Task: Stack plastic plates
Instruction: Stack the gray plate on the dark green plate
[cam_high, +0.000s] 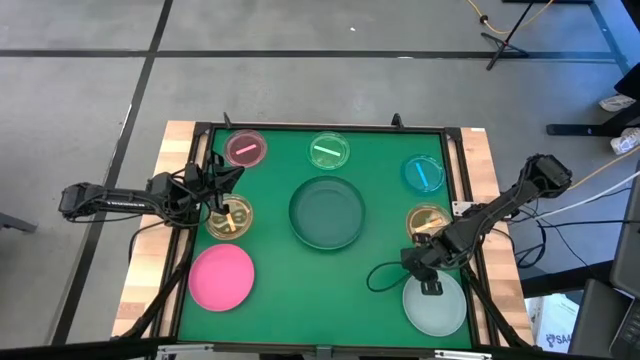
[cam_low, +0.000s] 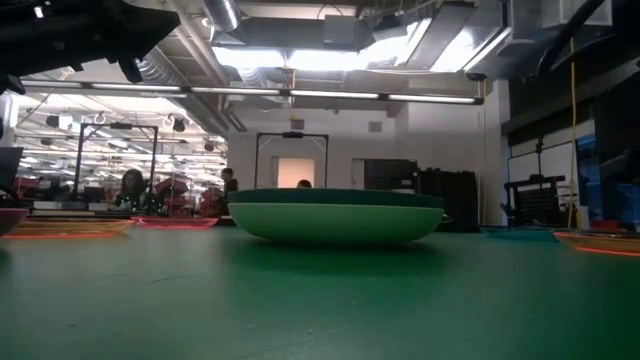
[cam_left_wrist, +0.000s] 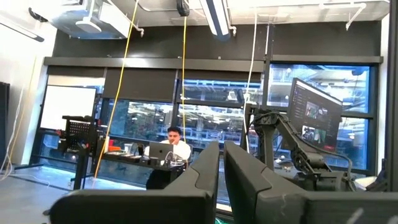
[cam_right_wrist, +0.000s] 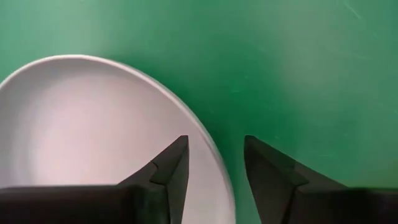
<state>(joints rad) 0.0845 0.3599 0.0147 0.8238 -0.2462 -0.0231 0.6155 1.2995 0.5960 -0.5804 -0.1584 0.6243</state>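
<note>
Straddling whitish plate (cam_right_wrist: 93, 137) rim at counter's (cam_high: 380, 190) near right, right hand (cam_right_wrist: 214, 165) spread | step: later pickup | next: pinch rim, carry to dark green plate (cam_high: 327, 212) | left hand (cam_left_wrist: 221, 168) nearly pressed together, waiting left.

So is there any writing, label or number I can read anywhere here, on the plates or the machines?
None can be read.
Plates, such as the whitish plate, pink plate and dark green plate: no print or labels showing.
Monitor in the room behind: shows something, too blurred to read.
Right gripper and left gripper: no markings visible.
</note>
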